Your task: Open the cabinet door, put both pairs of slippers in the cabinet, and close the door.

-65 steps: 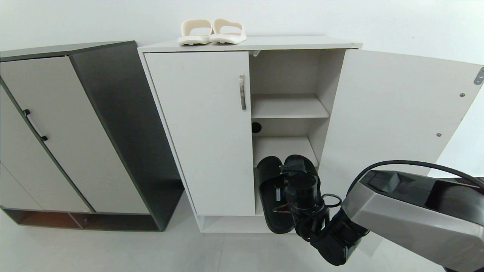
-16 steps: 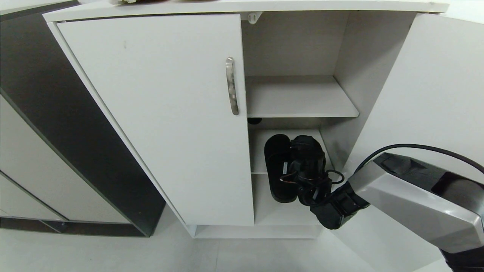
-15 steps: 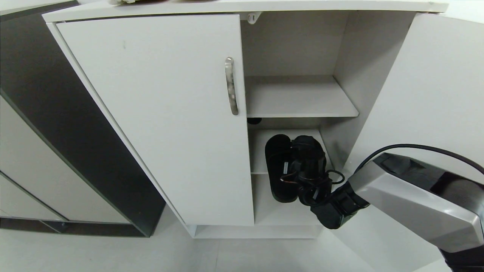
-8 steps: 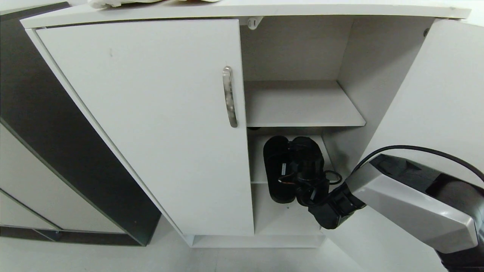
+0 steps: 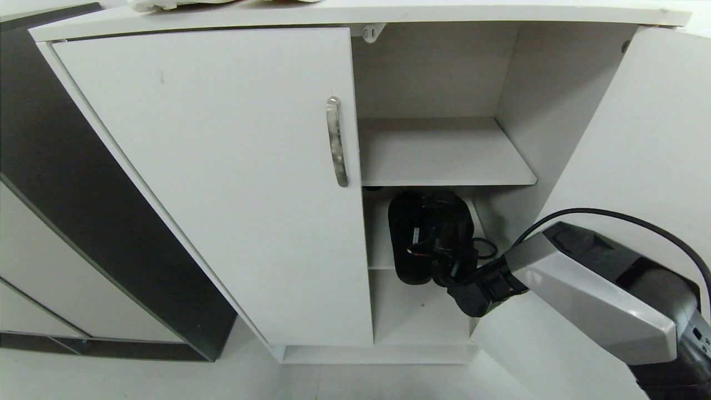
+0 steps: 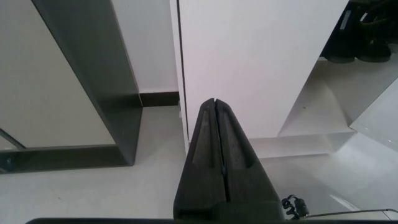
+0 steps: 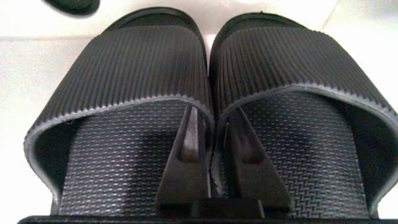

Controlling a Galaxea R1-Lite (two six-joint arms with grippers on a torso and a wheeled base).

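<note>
Black ribbed rubber slippers (image 5: 408, 244) are over the lower shelf of the white wooden cabinet (image 5: 547, 105), with their heels past its front edge. On the left wrist, my left gripper (image 6: 215, 107) has its fingers pressed together, facing the closed white door (image 6: 261, 56). On the right wrist, my right gripper (image 7: 211, 127) pinches the pair's touching inner edges.

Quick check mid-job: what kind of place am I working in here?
Probably an indoor room, perhaps a home-style entryway or a mock-up of one: a white cabinet standing open, a dark cabinet beside it on a plain pale floor, and black slippers partly inside the white one.
</note>
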